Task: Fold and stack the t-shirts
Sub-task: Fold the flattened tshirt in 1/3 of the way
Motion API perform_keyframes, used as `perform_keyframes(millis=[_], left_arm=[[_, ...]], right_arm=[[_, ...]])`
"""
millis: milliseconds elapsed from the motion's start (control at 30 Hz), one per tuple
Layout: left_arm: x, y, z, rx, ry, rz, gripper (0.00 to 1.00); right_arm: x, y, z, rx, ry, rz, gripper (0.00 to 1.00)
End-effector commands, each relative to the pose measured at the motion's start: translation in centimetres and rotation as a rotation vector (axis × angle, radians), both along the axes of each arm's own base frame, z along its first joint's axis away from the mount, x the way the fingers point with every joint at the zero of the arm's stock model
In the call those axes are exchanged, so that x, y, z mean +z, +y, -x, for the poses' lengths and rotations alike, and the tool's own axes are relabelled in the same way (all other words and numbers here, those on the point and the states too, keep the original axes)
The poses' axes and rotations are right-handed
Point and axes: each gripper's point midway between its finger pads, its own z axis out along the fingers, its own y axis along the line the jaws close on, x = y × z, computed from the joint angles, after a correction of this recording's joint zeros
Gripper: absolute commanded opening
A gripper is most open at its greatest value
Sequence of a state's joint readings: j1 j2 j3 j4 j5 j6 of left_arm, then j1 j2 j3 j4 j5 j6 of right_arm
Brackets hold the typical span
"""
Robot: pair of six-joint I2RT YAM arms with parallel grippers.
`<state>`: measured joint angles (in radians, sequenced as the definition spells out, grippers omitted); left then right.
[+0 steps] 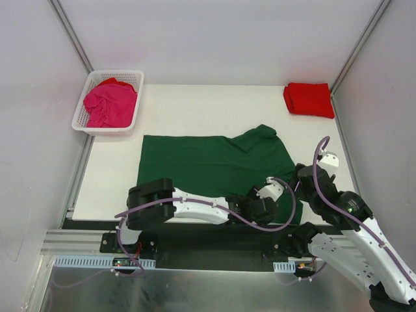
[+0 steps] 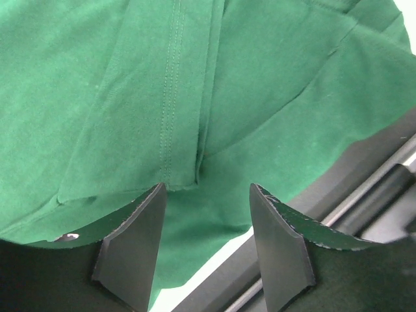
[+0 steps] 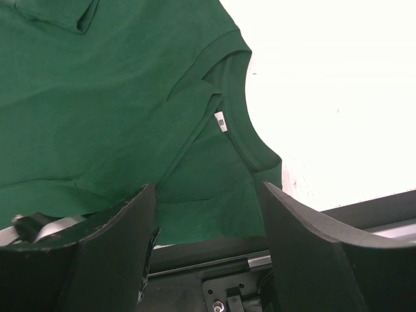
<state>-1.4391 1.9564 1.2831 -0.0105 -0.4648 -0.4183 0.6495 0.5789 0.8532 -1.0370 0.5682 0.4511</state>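
Observation:
The dark green t-shirt [image 1: 208, 166] lies spread flat on the white table, with its collar at the right. My left gripper [image 1: 257, 207] is open and empty over the shirt's near edge. In the left wrist view its jaws [image 2: 207, 188] stand apart above a folded sleeve hem of the green shirt [image 2: 175, 97]. My right gripper [image 1: 304, 177] is open and empty at the shirt's right edge. Its wrist view [image 3: 208, 188] shows the green collar with a white label [image 3: 221, 121]. The bright red t-shirt [image 1: 309, 99] lies folded at the back right. The magenta pink t-shirt [image 1: 110, 104] lies crumpled in the basket.
A white lattice basket [image 1: 130, 73] stands at the table's back left corner. The table's near edge and a dark metal rail [image 2: 364, 188] run just below both grippers. Grey walls close in the left, back and right sides.

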Motion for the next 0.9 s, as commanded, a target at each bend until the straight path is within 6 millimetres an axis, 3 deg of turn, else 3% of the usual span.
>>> perform_keyframes(millis=[0,300,467,867], left_arm=[[-0.4,-0.6,-1.0,-0.006,-0.053,-0.029,0.52],[-1.4,-0.1,-2.0,0.003,-0.060,-0.061,0.45],[0.2,-0.6,-2.4,0.002,-0.075,-0.018,0.45],[1.5,-0.6,-2.6,-0.004,-0.080,0.008,0.44]], right_arm=[[0.0,-0.2,-0.1,0.001,-0.002,0.012,0.69],[-0.4,-0.4,0.1,0.001,0.008,0.019,0.70],[-0.7,-0.3,0.1,0.003,0.015,0.019,0.70],[-1.1,-0.1,0.0,0.003,0.026,0.022,0.71]])
